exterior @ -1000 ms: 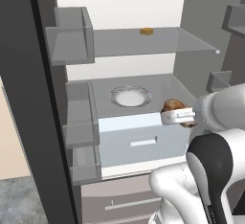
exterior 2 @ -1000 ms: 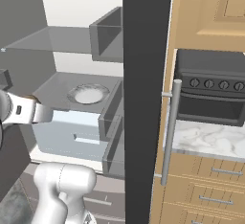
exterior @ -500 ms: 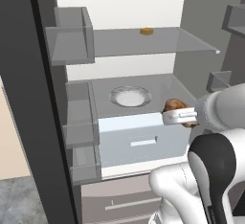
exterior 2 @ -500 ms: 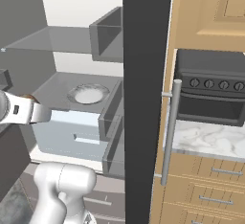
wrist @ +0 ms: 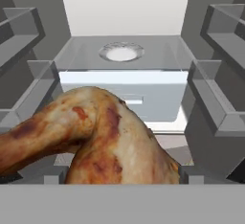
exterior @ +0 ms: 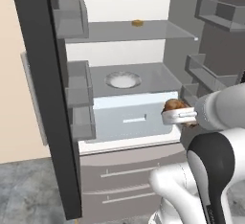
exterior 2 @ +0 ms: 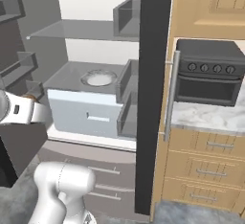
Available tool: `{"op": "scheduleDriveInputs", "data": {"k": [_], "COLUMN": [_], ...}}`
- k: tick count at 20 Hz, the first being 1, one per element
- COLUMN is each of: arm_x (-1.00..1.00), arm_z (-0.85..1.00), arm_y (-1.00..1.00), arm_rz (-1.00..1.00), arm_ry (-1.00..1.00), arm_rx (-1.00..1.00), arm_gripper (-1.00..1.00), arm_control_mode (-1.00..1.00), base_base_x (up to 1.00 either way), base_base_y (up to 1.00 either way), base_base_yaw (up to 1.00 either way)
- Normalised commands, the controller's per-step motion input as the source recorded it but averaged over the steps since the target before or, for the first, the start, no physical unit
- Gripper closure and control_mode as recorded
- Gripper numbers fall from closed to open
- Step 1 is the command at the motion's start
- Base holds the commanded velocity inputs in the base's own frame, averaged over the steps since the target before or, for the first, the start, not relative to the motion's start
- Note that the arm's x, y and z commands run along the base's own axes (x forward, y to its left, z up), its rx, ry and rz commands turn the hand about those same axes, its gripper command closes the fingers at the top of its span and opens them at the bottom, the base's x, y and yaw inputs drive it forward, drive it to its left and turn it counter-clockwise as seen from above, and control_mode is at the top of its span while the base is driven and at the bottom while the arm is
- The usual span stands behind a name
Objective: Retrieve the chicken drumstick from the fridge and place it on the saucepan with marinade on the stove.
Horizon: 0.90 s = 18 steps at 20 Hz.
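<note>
The chicken drumstick (exterior: 174, 105), tan-brown and lumpy, hangs in the air in front of the open fridge (exterior: 119, 3), at the level of its white drawer. My gripper (exterior: 178, 114) is shut on it, and the meat hides the fingertips. In the hand view the chicken drumstick (wrist: 100, 137) covers the lower half, with the fridge (wrist: 124, 12) interior behind it. From the right base view a bit of the drumstick (exterior 2: 30, 96) peeks above my white hand at the left edge. The saucepan, the marinade and the stove are out of view.
A white plate (exterior: 123, 80) lies on the grey shelf above the drawer (exterior: 129, 120). A small tan block (exterior: 138, 23) sits on the upper glass shelf. Door bins (exterior: 72, 17) flank both sides. Right of the fridge stands a dark oven (exterior 2: 208, 72) over wooden drawers (exterior 2: 210, 170).
The whole scene has shifted up and shrunk a little, with floor now showing at the bottom: the base has backed away from the fridge. The drumstick stays in the gripper.
</note>
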Motion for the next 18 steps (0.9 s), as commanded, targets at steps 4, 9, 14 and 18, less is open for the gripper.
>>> {"op": "scheduleDriveInputs", "data": {"k": [4, 9, 14, 18], "arm_x": [0.00, 0.00, 0.00, 0.00], "arm_z": [0.00, 0.00, 0.00, 0.00], "arm_y": [0.00, 0.00, 0.00, 0.00], "arm_rz": [0.00, 0.00, 0.00, 0.00], "arm_ry": [0.00, 0.00, 0.00, 0.00], "arm_rx": [0.00, 0.00, 0.00, 0.00], "arm_gripper": [1.00, 1.00, 1.00, 1.00], "arm_control_mode": [1.00, 1.00, 1.00, 1.00], "base_base_x": [-0.70, -0.57, -0.36, -0.36], "base_base_y": [-0.16, -0.44, -0.71, -0.97], "base_base_yaw": [0.00, 0.00, 0.00, 0.00]}}
